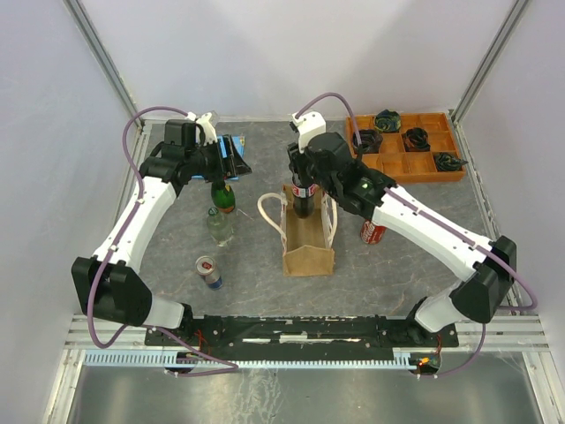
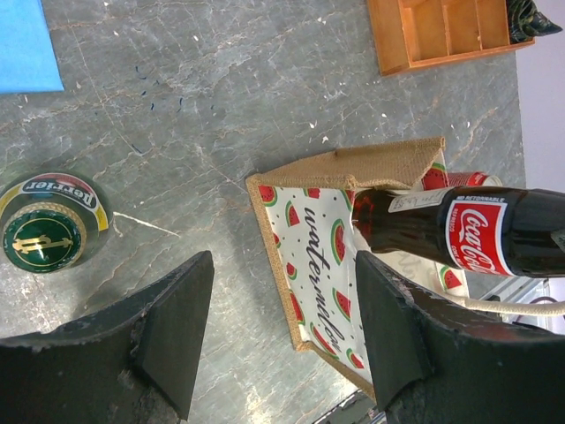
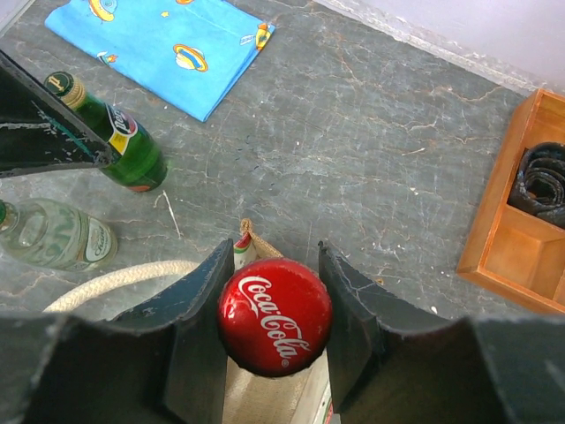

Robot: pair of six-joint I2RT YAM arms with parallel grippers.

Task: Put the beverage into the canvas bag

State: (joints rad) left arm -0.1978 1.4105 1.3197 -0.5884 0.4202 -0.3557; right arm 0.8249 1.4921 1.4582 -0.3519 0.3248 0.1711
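The left pincer (image 2: pixel 282 296) is hanging over the tabletop (image 1: pixel 265 155) with its jaws apart and nothing between them. It is sitting beside a green bottle (image 1: pixel 226 196), with a clear bottle (image 1: pixel 220 228) and a small can (image 1: pixel 208 272) standing nearer the arm bases.

In the middle, the canvas bag (image 1: pixel 308 250) is standing upright with its mouth open and one rope handle (image 1: pixel 269 212) drooping to the left. The beverage, a cola bottle (image 2: pixel 459 231), is hanging upright at the far end of that mouth. The right pincer (image 3: pixel 275 261) is clamping it at the neck, just under the red cap (image 3: pixel 275 316).

By my reading the pick and carry are done and the insertion is under way: in the left wrist view the bottle's lower part is already below the bag's rim. Lowering it, letting go and pulling the arm clear are not yet done.

The bag's inside is only partly showing, so how deep the base is sitting, or whether it is touching fabric, cannot be told. From above, the right wrist is covering the bottle's neck. Further right, a red can (image 1: pixel 372 232) is partly hidden by the forearm, and the dark items in the orange tray (image 1: pixel 424 174) are too small to identify.
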